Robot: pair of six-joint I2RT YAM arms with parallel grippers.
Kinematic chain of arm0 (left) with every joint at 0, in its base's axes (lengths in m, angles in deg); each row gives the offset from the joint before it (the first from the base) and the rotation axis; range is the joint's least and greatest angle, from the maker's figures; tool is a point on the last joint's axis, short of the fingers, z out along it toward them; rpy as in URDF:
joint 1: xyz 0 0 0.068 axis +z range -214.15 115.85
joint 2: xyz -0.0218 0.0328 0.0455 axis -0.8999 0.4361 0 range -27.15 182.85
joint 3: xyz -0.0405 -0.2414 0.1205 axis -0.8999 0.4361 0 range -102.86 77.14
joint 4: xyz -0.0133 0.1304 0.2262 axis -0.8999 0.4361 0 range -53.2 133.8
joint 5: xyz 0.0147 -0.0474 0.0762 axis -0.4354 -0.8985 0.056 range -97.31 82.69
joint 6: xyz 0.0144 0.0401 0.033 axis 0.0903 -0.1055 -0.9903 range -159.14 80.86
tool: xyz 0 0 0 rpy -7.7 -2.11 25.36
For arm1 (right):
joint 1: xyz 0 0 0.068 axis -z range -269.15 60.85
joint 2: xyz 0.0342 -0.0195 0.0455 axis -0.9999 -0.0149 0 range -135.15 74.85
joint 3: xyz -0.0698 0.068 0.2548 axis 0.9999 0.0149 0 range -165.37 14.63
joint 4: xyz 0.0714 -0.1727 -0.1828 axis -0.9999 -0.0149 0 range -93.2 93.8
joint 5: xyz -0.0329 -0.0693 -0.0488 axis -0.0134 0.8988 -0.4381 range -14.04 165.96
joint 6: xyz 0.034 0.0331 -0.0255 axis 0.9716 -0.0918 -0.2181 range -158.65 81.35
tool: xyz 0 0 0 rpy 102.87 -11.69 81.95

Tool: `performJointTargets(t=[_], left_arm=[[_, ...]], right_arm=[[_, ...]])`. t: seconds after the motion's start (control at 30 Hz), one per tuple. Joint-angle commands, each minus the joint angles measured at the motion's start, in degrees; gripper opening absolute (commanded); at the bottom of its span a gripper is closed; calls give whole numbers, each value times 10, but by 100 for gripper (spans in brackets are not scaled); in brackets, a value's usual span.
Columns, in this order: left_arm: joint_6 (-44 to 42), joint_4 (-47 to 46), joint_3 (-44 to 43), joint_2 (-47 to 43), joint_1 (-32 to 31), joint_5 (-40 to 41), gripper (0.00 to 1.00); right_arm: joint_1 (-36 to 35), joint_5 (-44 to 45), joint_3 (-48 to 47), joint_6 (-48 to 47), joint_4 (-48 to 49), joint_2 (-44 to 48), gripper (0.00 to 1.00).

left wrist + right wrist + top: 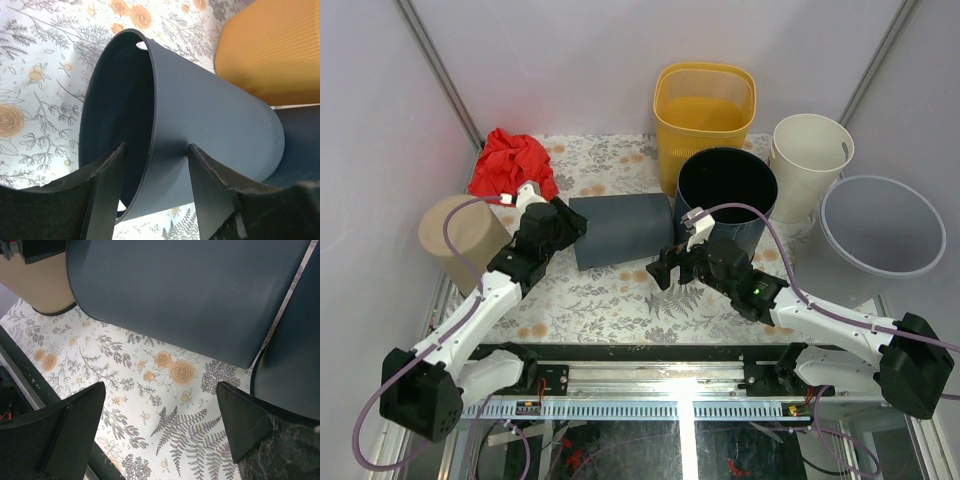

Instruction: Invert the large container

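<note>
Lying sideways on tabletop, top cam: grey container, mouth at 9 o'clock. Left wrist: left tool spread, straddling rim; should pinch wall b4 rotating. Right wrist: right tool spread, empty, near base.

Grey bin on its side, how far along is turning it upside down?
About halfway. The grey bin lies on its side on the table, mouth toward the left arm. The left end effector straddles its rim, one finger inside, one outside, not clamped. The right end effector hangs open near the closed end. Left: grip and rotate it until the mouth faces down.
</note>
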Motion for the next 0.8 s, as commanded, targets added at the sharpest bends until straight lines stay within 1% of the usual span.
performJointTargets(t=[0.0,0.1,0.2,0.4,0.6,0.67,0.77], left_arm=[[27,-39,41,-38,-3,-55,49],[40,-39,69,-70,-5,-73,46],[48,-28,94,-108,-7,-79,44],[48,42,109,-178,-11,-76,44],[44,88,124,-219,-15,-82,44],[40,96,121,-227,-16,-72,44],[39,89,118,-230,-16,-62,47]], right_arm=[[5,17,-23,5,28,-2,100],[5,19,-22,4,29,-1,99],[5,21,-22,5,28,0,100],[5,42,-15,1,32,7,100],[5,71,-12,4,32,5,100],[4,87,-6,7,37,11,100],[4,102,1,7,43,15,100]])
